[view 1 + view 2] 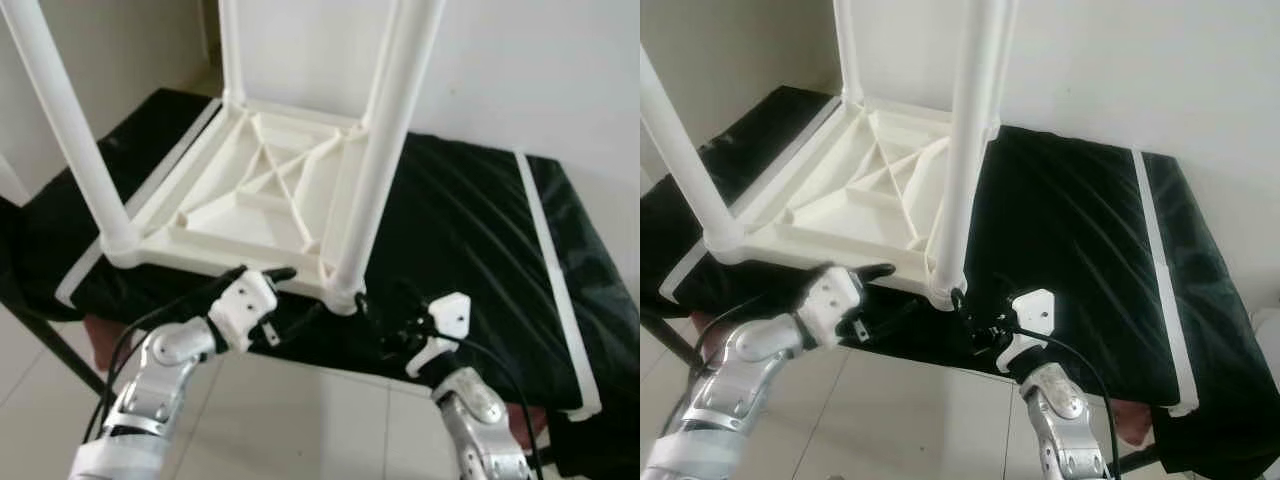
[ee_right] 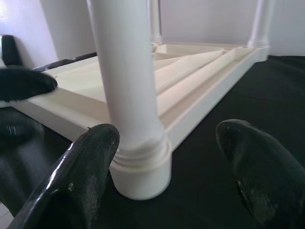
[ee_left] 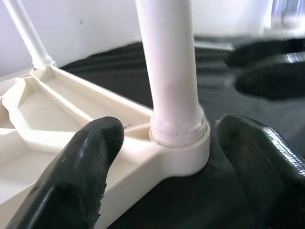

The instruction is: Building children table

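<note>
Both grippers, left (image 1: 268, 275) and right (image 1: 372, 312), fingers spread, flank the upturned table's (image 1: 240, 200) near corner leg (image 1: 385, 140) at the black-covered table's edge (image 1: 420, 375).

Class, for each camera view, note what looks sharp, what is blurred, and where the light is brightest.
Left eye view: soft overall; pale wall brightest, black cover dark. Left wrist view: table leg sharp, left end effector fingers blurred. Right wrist view: leg socket clear, right end effector fingers soft.
</note>
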Motion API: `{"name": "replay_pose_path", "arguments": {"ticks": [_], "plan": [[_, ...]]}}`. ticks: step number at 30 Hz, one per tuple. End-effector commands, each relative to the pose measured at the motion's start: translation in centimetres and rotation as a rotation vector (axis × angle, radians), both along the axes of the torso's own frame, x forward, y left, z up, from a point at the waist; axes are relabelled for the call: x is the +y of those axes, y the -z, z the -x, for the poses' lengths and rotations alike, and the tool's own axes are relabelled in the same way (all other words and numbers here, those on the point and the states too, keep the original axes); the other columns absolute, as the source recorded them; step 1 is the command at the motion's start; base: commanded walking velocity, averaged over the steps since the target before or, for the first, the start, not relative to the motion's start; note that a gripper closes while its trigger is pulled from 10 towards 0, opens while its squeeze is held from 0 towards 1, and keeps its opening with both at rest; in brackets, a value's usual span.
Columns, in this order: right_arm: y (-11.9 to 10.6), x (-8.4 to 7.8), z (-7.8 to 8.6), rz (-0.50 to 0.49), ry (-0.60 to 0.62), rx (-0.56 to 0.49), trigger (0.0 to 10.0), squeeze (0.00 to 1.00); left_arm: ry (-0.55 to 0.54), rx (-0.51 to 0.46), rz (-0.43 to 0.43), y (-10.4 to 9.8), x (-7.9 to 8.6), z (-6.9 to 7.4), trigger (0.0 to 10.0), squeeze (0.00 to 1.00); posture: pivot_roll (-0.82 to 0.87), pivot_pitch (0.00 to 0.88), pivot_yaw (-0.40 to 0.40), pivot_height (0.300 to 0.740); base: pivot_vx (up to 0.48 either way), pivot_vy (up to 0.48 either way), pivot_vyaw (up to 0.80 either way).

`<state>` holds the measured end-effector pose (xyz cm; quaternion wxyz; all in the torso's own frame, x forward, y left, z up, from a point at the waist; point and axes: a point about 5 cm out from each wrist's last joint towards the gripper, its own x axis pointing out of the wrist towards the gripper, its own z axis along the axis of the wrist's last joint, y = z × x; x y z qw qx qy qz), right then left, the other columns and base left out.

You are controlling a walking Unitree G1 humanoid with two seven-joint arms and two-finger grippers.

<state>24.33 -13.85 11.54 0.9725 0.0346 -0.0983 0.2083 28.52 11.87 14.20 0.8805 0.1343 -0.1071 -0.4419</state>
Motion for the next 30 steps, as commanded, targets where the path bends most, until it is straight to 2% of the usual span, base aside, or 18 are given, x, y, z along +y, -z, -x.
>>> {"name": "replay_pose_path", "arguments": {"ticks": [1, 3, 6, 12, 16, 17, 20, 22, 25, 30], "plan": [[0.1, -1.2, 0.4, 0.028, 0.071, -0.004, 10.0, 0.00, -0.137, 0.012, 0.062, 0.1, 0.7, -0.4, 10.0, 0.00, 0.05, 0.030, -0.057, 0.740, 0.000, 0.000, 0.00], [0.2, -2.2, 0.5, 0.025, 0.160, -0.003, 10.0, 0.00, -0.180, 0.010, 0.067, 0.5, 0.7, -0.6, 10.0, 0.00, 0.05, 0.031, -0.054, 0.740, 0.000, 0.000, 0.00], [0.1, -3.1, 0.6, 0.007, 0.280, -0.004, 10.0, 0.00, -0.271, 0.035, 0.123, 0.6, 1.1, -1.0, 10.0, 0.00, 0.05, 0.027, -0.060, 0.740, 0.000, 0.000, 0.00], [0.2, -3.9, 0.5, 0.000, 0.384, 0.001, 10.0, 0.00, -0.370, 0.050, 0.154, 1.0, 1.7, -1.2, 10.0, 0.00, 0.06, 0.027, -0.062, 0.740, 0.000, 0.000, 0.00], [0.8, -5.7, 0.5, 0.010, 0.551, 0.029, 10.0, 0.00, -0.452, 0.086, 0.178, 1.6, 2.3, -1.5, 10.0, 0.00, 0.07, 0.022, -0.051, 0.740, 0.000, 0.000, 0.00], [1.2, -6.5, 0.5, 0.052, 0.625, 0.053, 10.0, 0.00, -0.474, 0.091, 0.170, 1.8, 2.3, -1.7, 10.0, 0.00, 0.08, 0.020, -0.050, 0.740, 0.000, 0.000, 0.00], [1.3, -6.7, 0.6, 0.075, 0.655, 0.061, 10.0, 0.00, -0.480, 0.092, 0.167, 1.9, 2.3, -1.7, 10.0, 0.00, 0.08, 0.020, -0.050, 0.740, 0.000, 0.000, 0.00], [2.0, -6.4, 0.6, 0.042, 0.658, 0.104, 10.0, 0.00, -0.514, 0.110, 0.195, 2.1, 2.2, -2.0, 10.0, 0.00, 0.07, 0.003, -0.040, 0.740, 0.000, 0.000, 0.00], [2.0, -6.6, 0.6, 0.069, 0.709, 0.101, 10.0, 0.00, -0.524, 0.141, 0.235, 2.4, 1.7, -2.2, 10.0, 0.00, 0.07, 0.000, -0.036, 0.740, 0.000, 0.000, 0.00], [1.9, -6.9, 0.5, 0.070, 0.739, 0.094, 10.0, 0.00, -0.480, 0.193, 0.261, 2.8, 1.0, -2.1, 10.0, 0.00, 0.06, 0.000, -0.033, 0.740, 0.000, 0.000, 0.00]]}}
